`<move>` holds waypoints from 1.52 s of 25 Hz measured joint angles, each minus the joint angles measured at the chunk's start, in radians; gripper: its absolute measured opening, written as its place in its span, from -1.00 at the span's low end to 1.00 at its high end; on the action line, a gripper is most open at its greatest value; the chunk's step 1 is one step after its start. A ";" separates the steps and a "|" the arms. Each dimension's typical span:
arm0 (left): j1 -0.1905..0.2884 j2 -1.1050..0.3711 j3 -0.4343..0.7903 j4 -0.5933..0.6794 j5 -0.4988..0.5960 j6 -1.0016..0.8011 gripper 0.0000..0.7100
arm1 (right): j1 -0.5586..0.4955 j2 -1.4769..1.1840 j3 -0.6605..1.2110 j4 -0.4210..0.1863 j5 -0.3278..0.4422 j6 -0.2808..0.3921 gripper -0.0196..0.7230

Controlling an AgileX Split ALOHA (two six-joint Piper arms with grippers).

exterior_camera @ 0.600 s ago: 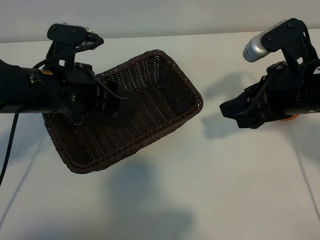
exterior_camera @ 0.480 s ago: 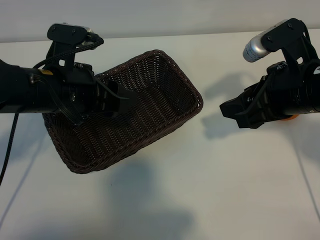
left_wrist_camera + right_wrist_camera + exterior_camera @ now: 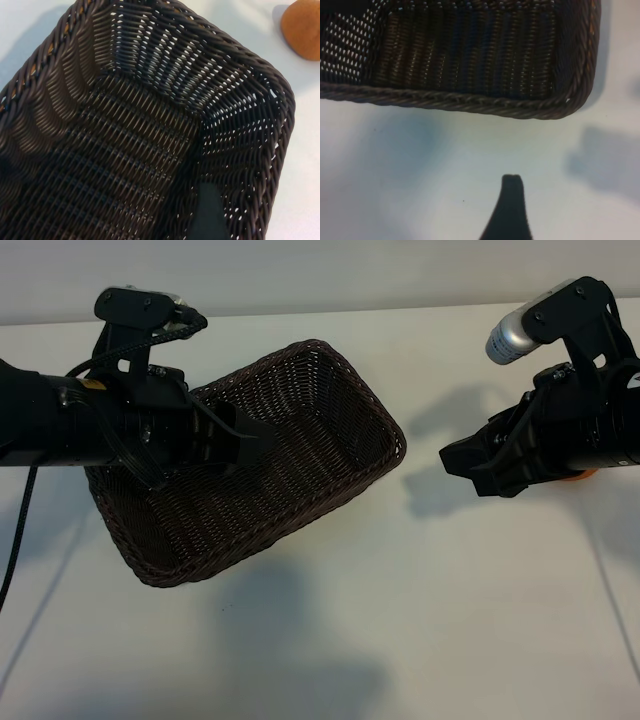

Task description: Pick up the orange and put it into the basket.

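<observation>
The dark-brown wicker basket (image 3: 330,410) lies askew at centre-left of the white table. My left gripper (image 3: 255,443) hangs open over the basket's left half, holding nothing. In the left wrist view one finger (image 3: 206,212) shows above the woven floor (image 3: 125,150), and the orange (image 3: 301,27) lies on the table beyond the basket's far corner. My right gripper (image 3: 456,461) hovers open and unladen right of the basket. The orange (image 3: 579,477) is mostly hidden under the right arm; only a sliver shows. The right wrist view shows one finger (image 3: 511,200) over bare table, short of the basket's rim (image 3: 470,102).
The white table (image 3: 400,620) spreads in front of both arms, with their shadows on it. A silver cylinder (image 3: 512,337) stands partly hidden behind the right arm. A black cable (image 3: 18,540) runs down from the left arm at the table's left edge.
</observation>
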 joint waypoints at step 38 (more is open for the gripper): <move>0.000 -0.280 0.131 1.210 0.376 -1.659 0.55 | 0.000 0.000 0.000 0.002 0.008 0.000 0.65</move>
